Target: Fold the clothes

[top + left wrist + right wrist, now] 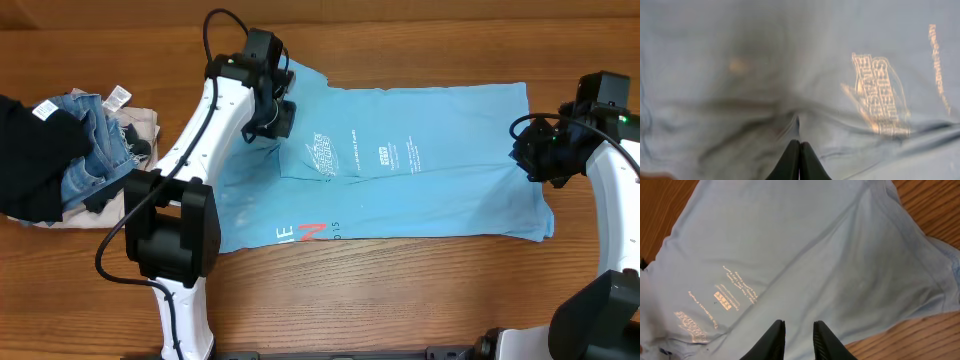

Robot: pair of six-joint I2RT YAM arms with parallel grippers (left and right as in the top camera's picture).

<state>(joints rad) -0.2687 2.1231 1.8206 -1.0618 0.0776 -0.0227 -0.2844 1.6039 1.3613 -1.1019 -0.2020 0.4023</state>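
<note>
**Left claw pinched at one end of the shirt, right claw loose at the other**

Left claw (272, 118) is squeezed fully closed. On my left wrist feed, creases in the cloth run straight to its tips, so I judge it has a tuck of the T-shirt (440, 180) pinched. Right claw (541, 152) is slightly parted over the opposite edge, with bare cloth showing through the gap and nothing caught.

The T-shirt lies flat on the wooden table (400, 290), its long axis running left to right between my two arms. The left claw sits at its far-left upper corner and the right claw at its right end. Any fold across that axis starts from the left arm, which is the one I judge to be holding cloth.

The shirt is light blue, thin and limp. A crease runs along its middle past the small white logo (323, 156). Big white-and-red letters (312, 233) sit by the near-left edge.
</note>
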